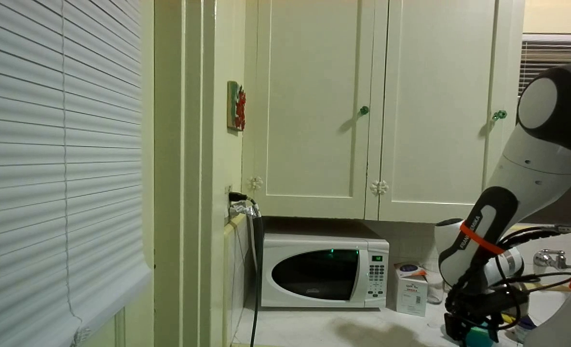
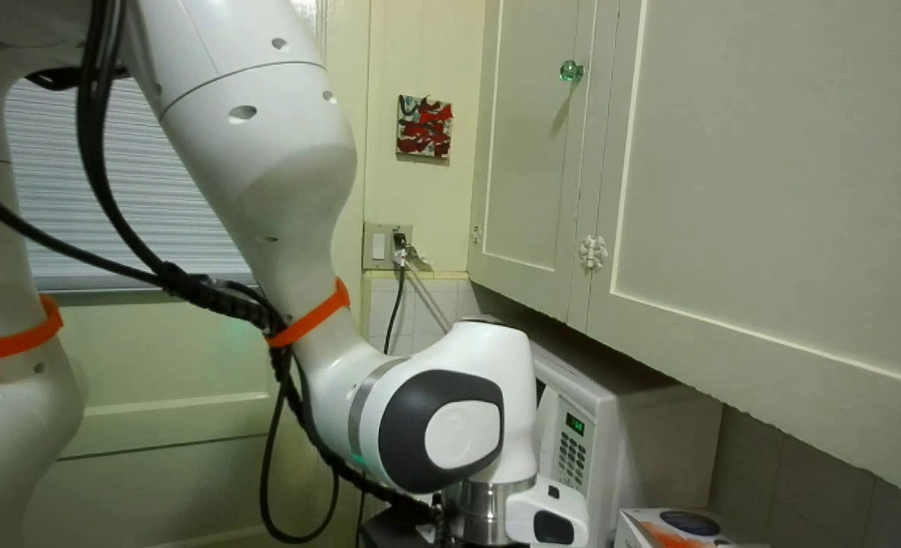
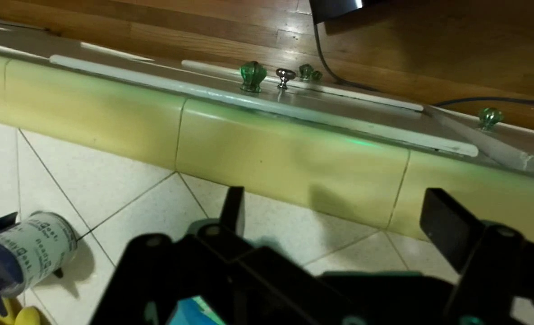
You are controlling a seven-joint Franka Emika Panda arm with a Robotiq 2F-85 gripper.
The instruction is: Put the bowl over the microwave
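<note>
The white microwave (image 1: pixel 325 274) stands on the counter against the back wall, under the cabinets. It also shows in an exterior view (image 2: pixel 589 434), partly behind the arm. The teal bowl (image 1: pixel 478 337) shows low at the right in an exterior view, at my gripper (image 1: pixel 472 326), partly hidden by it and cut by the frame edge. In the wrist view my gripper (image 3: pixel 332 203) is open over the counter's front edge, with no object between its fingertips. A blue patch (image 3: pixel 190 313) shows under the gripper body there; I cannot tell whether it is the bowl.
A white and orange box (image 1: pixel 411 294) and a glass jar (image 1: pixel 435 289) stand right of the microwave. Cabinets (image 1: pixel 309 207) hang low over it. A black cord (image 1: pixel 258 289) runs at its left. A can (image 3: pixel 46 248) lies near the yellow counter edge (image 3: pixel 267 140).
</note>
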